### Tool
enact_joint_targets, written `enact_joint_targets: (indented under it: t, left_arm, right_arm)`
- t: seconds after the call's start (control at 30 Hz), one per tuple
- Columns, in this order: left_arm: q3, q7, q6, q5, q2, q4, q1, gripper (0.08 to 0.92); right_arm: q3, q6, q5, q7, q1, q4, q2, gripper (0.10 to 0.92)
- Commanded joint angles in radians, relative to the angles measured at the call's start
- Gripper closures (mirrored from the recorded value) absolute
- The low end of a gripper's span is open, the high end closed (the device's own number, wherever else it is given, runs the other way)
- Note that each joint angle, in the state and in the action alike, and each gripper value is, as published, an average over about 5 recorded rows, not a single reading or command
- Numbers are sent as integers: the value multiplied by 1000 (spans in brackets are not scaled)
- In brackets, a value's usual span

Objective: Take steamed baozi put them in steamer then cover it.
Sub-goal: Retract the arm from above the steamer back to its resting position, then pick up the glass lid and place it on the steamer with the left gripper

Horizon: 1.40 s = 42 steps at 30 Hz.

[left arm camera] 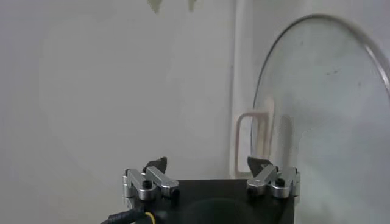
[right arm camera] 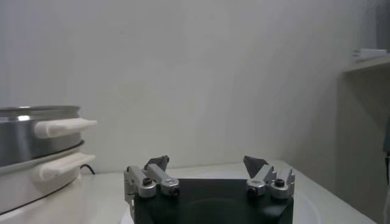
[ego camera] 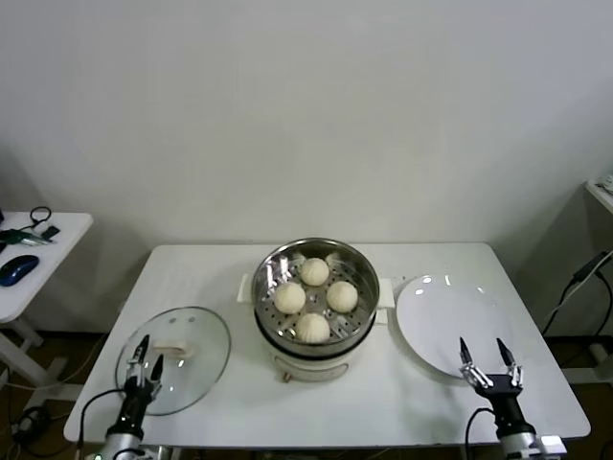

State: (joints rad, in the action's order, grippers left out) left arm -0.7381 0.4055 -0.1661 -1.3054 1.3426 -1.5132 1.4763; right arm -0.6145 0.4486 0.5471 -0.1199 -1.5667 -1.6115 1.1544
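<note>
Four steamed baozi (ego camera: 313, 298) lay in the uncovered steamer (ego camera: 311, 257).
The cover (ego camera: 196, 335) rested flat just ahead of the left gripper (ego camera: 145, 361); the right gripper (ego camera: 487, 360) hovered above the plate (ego camera: 441, 307). Both spread wide, holding nothing.

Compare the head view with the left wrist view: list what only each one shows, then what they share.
Only the head view shows the steamer holding four baozi, the empty white plate to its right, the right hand open over that plate's near edge, and a side table. Only the left wrist view shows the lid's handle close up, just beyond the fingertips. Both show the glass lid lying on the table and the left hand, open, at the lid.
</note>
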Motion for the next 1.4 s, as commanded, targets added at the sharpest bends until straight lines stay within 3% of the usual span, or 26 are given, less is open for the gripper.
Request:
enact_joint_targets:
  t: [0.03,0.43,0.6,1.03,1.2,1.4]
  left_arm:
    - [8,-7,36,-44,-8,57,-97,177]
    - [17,18,41,-54,-12,127,-114,195]
    - [20,65,39,-60,-3,163,-122,338]
    - [19,65,12,-70,9,156,-113,719]
    - [18,33,12,-22,6,47,-84,849]
    - [21,-55,53,92,-40,-153,-35,862]
  right_arm:
    - [-7,12,0,1,-8,4,7,203]
    - [-14,24,-4,-1,-23,-12,12,203]
    - [-11,25,-6,-1,-24,-16,16,203]
    - [-10,25,-20,2,-24,-18,37,203]
    - [-15,22,-21,6,-24,-22,42,203]
    - [-26,14,-19,11,-25,-32,38,203]
